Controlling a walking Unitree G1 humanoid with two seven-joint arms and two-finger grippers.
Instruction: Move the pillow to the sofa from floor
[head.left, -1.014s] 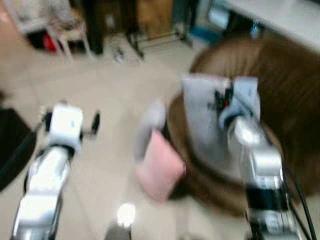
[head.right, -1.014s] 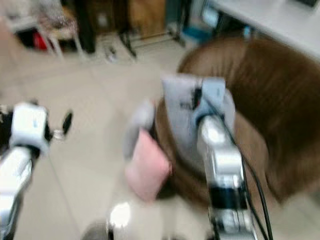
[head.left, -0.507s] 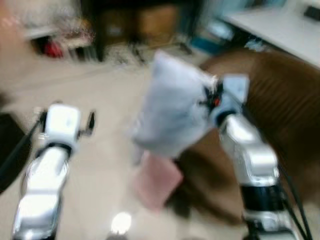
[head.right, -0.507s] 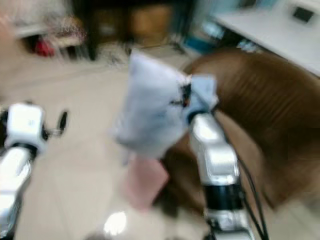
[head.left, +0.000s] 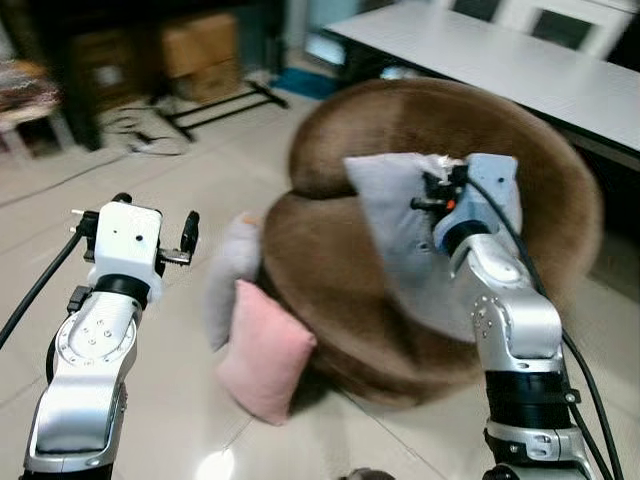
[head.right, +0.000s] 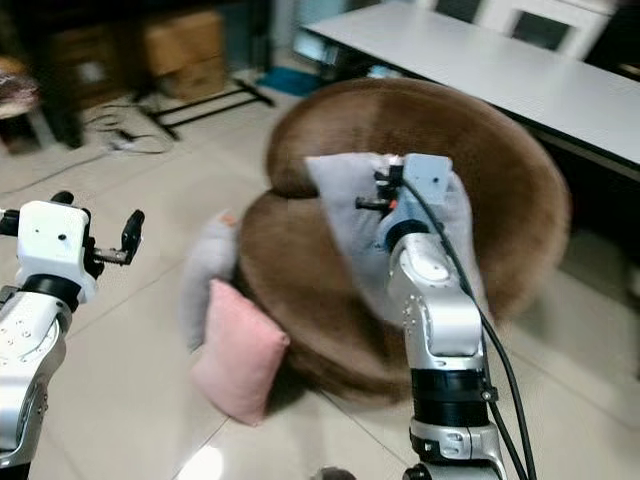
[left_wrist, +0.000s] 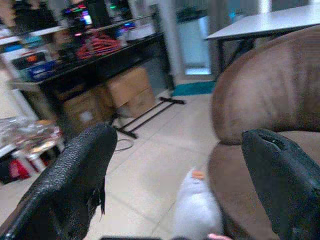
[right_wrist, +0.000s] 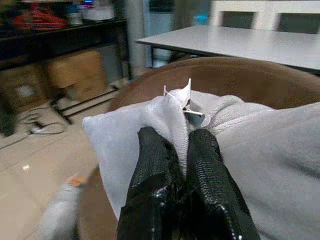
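My right gripper (right_wrist: 176, 136) is shut on the top edge of a light grey pillow (head.left: 395, 240), beside its white tag. The pillow hangs upright against the round brown sofa (head.left: 420, 120), over the seat and in front of the backrest. A pink pillow (head.left: 262, 350) leans on the sofa's base on the floor, with another grey pillow (head.left: 230, 275) standing just behind it. My left gripper (left_wrist: 175, 165) is open and holds nothing; it is raised over the floor left of the sofa, in line with the grey floor pillow (left_wrist: 196, 210).
A long white table (head.left: 480, 60) stands behind the sofa on the right. Cardboard boxes (head.left: 200, 45) sit under a dark shelf at the back, with a metal stand and cables (head.left: 130, 125) on the tiles. Bare tiled floor (head.left: 170, 380) lies on the left.
The view has turned and sharpened. My right gripper has lifted the grey pillow a little and shifted it slightly. The left arm has also risen and shifted a little.
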